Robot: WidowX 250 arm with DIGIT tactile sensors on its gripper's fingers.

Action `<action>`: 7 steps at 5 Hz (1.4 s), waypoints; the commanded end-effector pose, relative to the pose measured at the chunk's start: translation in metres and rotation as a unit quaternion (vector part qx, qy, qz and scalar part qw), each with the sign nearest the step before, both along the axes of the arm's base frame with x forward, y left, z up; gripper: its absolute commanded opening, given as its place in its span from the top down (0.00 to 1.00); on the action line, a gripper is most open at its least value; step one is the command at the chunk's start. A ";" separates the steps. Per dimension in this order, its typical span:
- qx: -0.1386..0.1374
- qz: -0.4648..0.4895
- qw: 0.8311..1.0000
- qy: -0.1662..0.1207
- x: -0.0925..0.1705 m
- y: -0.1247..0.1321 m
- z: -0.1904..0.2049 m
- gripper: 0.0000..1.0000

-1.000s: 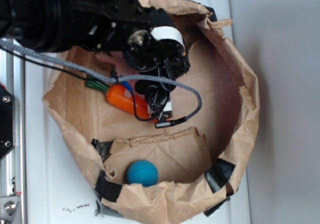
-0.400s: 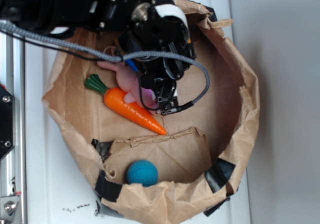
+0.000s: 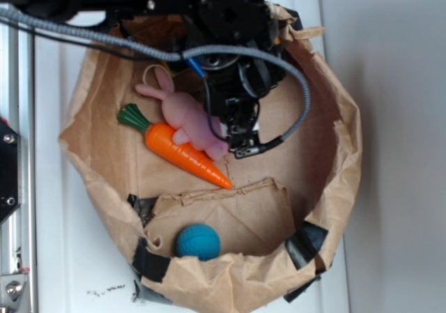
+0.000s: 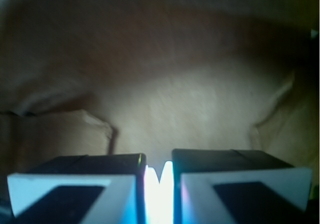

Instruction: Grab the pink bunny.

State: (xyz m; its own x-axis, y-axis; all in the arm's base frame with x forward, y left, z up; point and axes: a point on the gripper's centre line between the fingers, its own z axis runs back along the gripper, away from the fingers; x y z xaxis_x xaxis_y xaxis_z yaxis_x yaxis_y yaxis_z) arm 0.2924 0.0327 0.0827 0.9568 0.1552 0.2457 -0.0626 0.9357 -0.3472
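The pink bunny [image 3: 187, 116] lies inside the brown paper bag [image 3: 346, 161], ears toward the upper left, its side against an orange carrot. My gripper [image 3: 235, 139] is at the bunny's foot end, reaching down from the black arm above. In the wrist view the gripper [image 4: 159, 166] has its two fingers close together, with only bright light in the narrow gap. Beyond the fingers is only the bag floor.
An orange carrot [image 3: 182, 151] with a green top lies along the bunny. A blue ball [image 3: 198, 241] sits on a folded paper flap [image 3: 230, 201] at the bag's near side. A grey cable [image 3: 298, 111] loops beside the gripper. Crumpled bag walls ring everything.
The arm has swung toward the top of the picture, uncovering the bunny, which was hidden under it a second ago. The fingertips have stayed near the bunny's feet; carrot and ball have not moved.
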 end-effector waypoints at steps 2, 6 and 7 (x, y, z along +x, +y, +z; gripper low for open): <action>-0.006 -0.033 0.998 -0.046 -0.006 0.052 0.036 1.00; 0.026 -0.133 0.990 0.044 -0.016 0.041 -0.001 0.00; 0.026 -0.137 0.990 0.037 -0.019 0.038 -0.002 0.00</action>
State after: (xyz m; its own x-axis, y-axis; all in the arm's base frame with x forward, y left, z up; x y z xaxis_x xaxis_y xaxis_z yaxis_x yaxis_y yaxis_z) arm 0.2643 0.0589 0.0656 0.9868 -0.1042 0.1240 0.1398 0.9347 -0.3268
